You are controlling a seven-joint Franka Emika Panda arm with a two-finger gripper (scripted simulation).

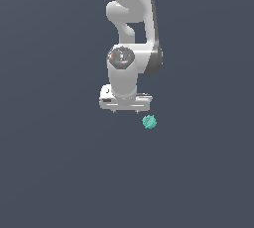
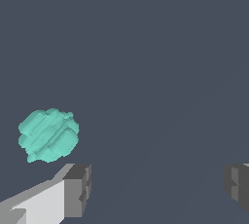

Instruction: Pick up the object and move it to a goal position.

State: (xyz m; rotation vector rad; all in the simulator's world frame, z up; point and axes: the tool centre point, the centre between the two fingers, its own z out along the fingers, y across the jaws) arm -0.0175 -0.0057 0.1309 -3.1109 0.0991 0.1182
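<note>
Gripper (image 1: pixel 126 110) open, fingers (image 2: pixel 78 189) spread wide, nothing between them. Lump (image 1: pixel 149 121) lies just beside it, toward exterior view's right, untouched.

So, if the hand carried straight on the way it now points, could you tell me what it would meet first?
Probably only the bare dark floor. In the wrist view the open hand has nothing between its fingers; the teal lump sits outside the gap, beside one finger. Depth is unclear, so that finger might graze it.

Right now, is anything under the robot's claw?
Nothing sits between the gripper's open fingers, only bare dark floor. The teal lump lies off to one side, outside them. The exterior view shows nothing directly beneath the gripper either.
</note>
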